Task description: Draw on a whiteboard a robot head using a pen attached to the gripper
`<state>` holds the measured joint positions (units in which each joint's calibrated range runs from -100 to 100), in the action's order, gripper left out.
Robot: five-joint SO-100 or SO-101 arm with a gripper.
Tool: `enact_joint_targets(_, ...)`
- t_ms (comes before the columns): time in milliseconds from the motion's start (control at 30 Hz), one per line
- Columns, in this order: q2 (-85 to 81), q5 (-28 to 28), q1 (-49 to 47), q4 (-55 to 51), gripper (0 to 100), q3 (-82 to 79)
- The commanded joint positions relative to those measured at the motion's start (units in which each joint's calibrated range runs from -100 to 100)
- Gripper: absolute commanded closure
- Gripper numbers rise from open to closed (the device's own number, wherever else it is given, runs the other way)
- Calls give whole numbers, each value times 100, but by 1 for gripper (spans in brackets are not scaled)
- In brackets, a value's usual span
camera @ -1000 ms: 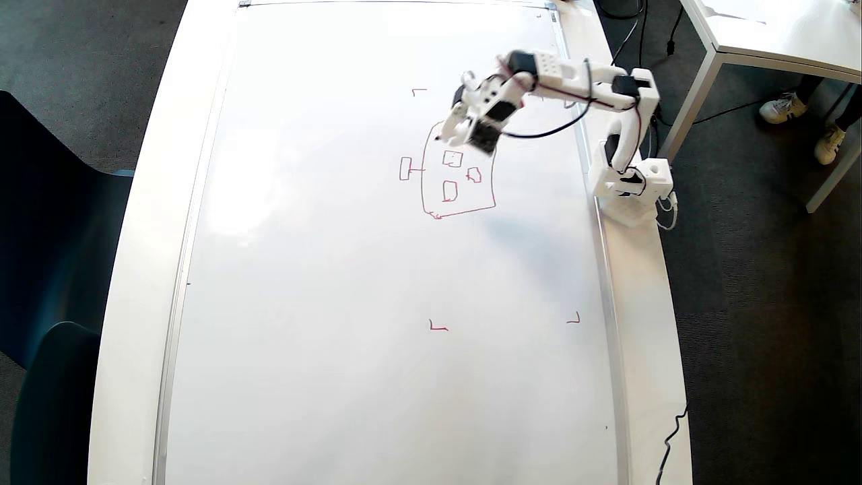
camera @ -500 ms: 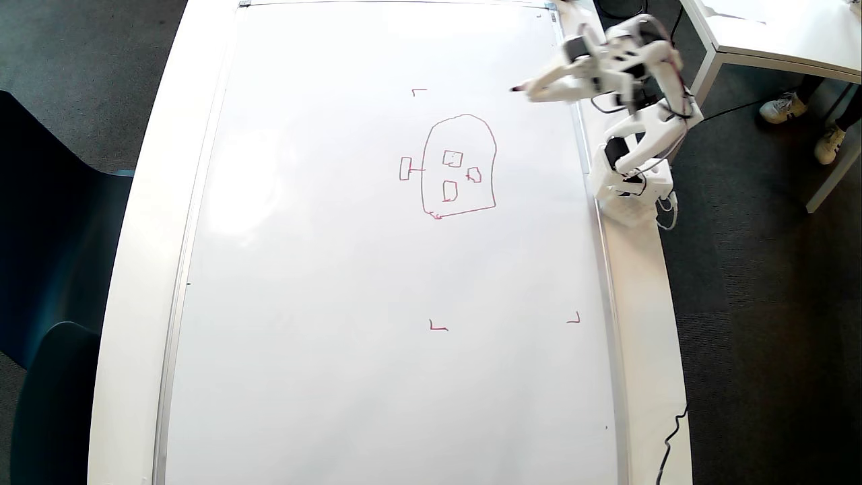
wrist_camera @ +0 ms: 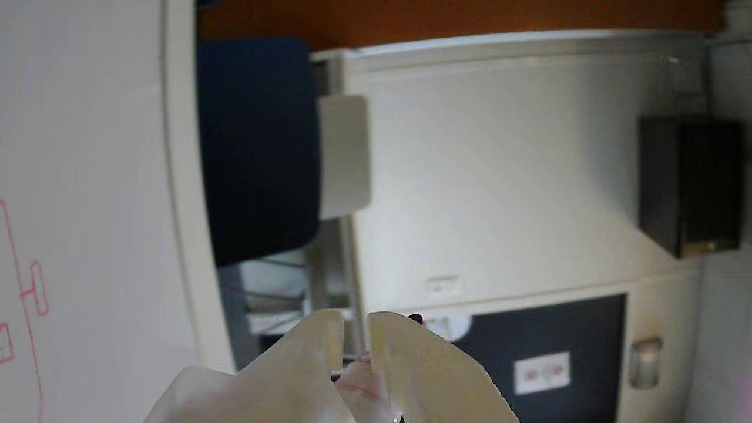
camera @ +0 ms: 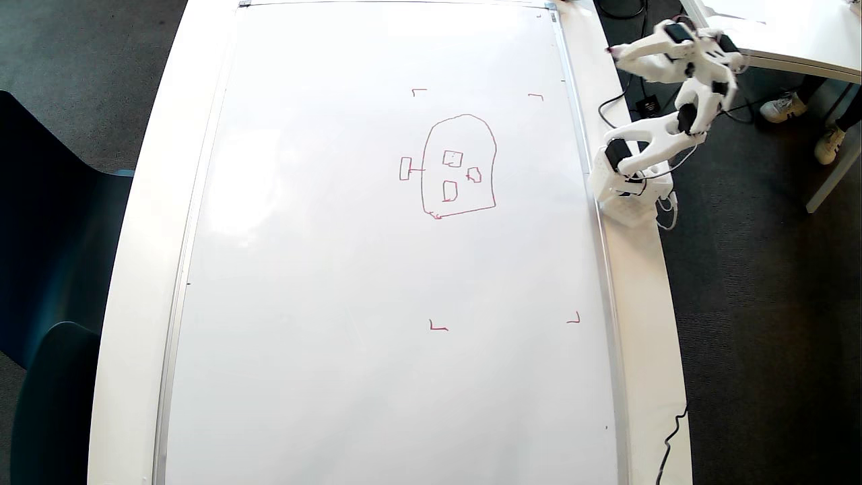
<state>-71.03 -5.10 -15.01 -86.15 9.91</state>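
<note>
Pen (camera: pixel 610 49) off the whiteboard (camera: pixel 337 269), out past its right frame near the top right corner in the overhead view. Tip in the air, touching nothing. Kept there, most likely, so no stray stroke lands on the glossy surface.

Gripper (camera: pixel 623 54) beyond that same edge, with the arm folded over its base (camera: pixel 630 195). Base on the table strip just beside the whiteboard's right frame, which puts only the board's upper right part within reach. Jaws nearly together in the wrist view, closed on the pen's pinkish barrel with just a thin slit between the fingers (wrist_camera: pixel 423 364). Clamped tight, presumably so the tip cannot twist or slip under drawing pressure.

Robot head (camera: pixel 459 165) on the whiteboard's upper right part, well apart from the pen. Arched outline closed onto a flat base, three small squares inside, and one small rectangle on a short stalk outside the outline, toward the whiteboard's left. Sits between the upper two of four red corner marks (camera: pixel 419 90) and well above the lower two, which seem to fence off the drawing area nearest the arm. A slice of the red lines also shows at the left edge of the wrict view.

Judging by the closed outline and the pen's distance from the whiteboard, looks finished or close to it.
</note>
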Motion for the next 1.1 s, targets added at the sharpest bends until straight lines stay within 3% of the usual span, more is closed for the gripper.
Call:
enact_joint_targets(0,-566,102,392,-21,99,-15)
enact_joint_targets(100,-977,306,451,-73,99,-15)
enact_joint_targets(733,-2796,306,716,-351,99,-34)
enact_joint_targets(1067,-2796,301,716,-873,99,-2566)
